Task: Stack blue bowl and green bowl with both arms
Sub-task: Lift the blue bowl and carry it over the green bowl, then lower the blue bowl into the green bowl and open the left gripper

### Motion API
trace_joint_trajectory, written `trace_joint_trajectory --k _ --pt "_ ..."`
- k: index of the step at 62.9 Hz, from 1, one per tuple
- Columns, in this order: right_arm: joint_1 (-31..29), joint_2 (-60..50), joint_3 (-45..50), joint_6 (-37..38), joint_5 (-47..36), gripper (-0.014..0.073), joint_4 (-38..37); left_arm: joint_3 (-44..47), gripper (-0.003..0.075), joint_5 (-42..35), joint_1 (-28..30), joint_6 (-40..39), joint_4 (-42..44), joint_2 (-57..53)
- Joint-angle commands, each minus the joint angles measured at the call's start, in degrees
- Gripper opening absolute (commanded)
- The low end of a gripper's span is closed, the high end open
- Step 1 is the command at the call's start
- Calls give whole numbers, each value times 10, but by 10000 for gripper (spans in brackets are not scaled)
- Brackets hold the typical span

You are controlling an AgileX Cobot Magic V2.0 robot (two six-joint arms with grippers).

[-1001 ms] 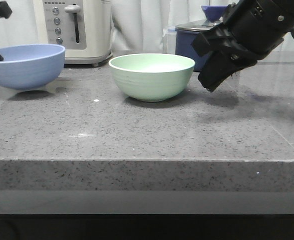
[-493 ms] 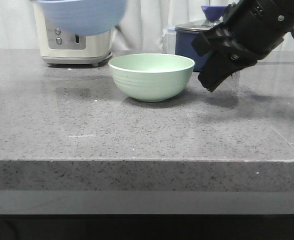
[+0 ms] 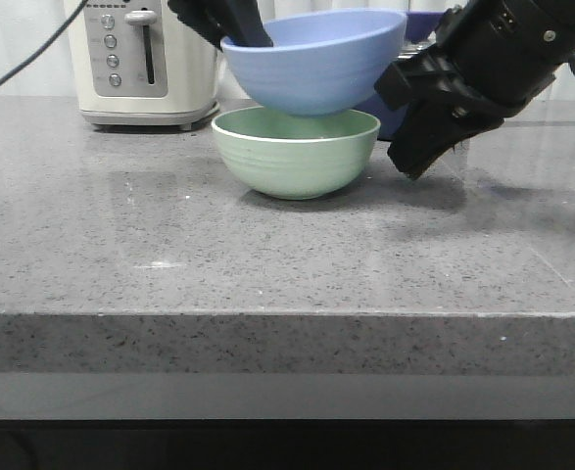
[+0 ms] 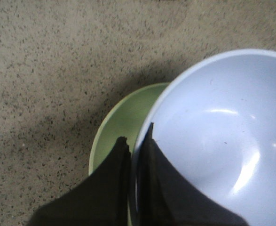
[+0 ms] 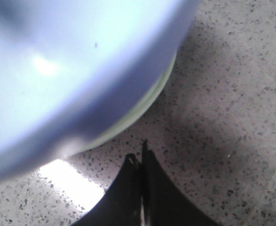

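- One round matte periwinkle-blue bowl point(image 3: 314, 61) with faintly ridged sides hangs mouth-up in the air, directly over the green one, its base at about the level of the lower rim; whether the two touch cannot be told.
- It sits slightly tilted, the right rim a little higher than the left.
- One round matte pale mint-green bowl point(image 3: 297, 150) with faint horizontal ridges and a lighter rim stands upright on the table point(image 3: 267, 264), near the middle and toward the far side.
- The left gripper point(image 4: 136, 143) pinches the blue bowl's left rim, one of the black fingers point(image 4: 154, 160) inside the wall and the other outside.
- The right gripper point(image 5: 140, 153) hangs just to the right of the two bowls, above the table, its two black fingers pressed together on nothing.
- The table is grey speckled stone with a thick front edge.
- One cream toaster point(image 3: 150, 61) with a lever and round buttons stands at the far left.
- One dark navy saucepan point(image 3: 390, 113) shows partly behind the bowls.
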Motion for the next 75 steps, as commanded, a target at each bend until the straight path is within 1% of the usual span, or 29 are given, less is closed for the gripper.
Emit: trace_joint_trajectory --k 1,21,44,50,52,57,66,67,71,75 --pt "0 -20 -15 -6 -27 -64 11 -20 -20 -19 -6 -14 -2 -25" --pt "0 -20 -15 -6 -28 -64 11 -20 -20 -20 -6 -14 23 -13" --pt "0 -20 -15 -6 -28 -64 11 -20 -18 -19 -6 -14 25 -13" --pt "0 -20 -15 -6 -28 -64 11 -20 -6 -19 -6 -14 25 -13" --pt "0 -20 -15 -6 -28 -64 11 -20 7 -19 -6 -14 25 -13" --pt "0 -20 -15 -6 -28 -64 11 -20 69 -19 -6 -14 25 -13" --pt "0 -20 -15 -6 -28 -64 11 -20 268 -19 -6 -14 25 -13" --pt "0 -20 -15 -6 -28 -64 11 -20 300 -19 -6 -14 25 -13" --pt "0 -20 -15 -6 -28 -64 11 -20 378 -20 -6 -14 21 -13" --pt "0 -20 -15 -6 -28 -64 11 -20 413 -20 -6 -14 18 -13"
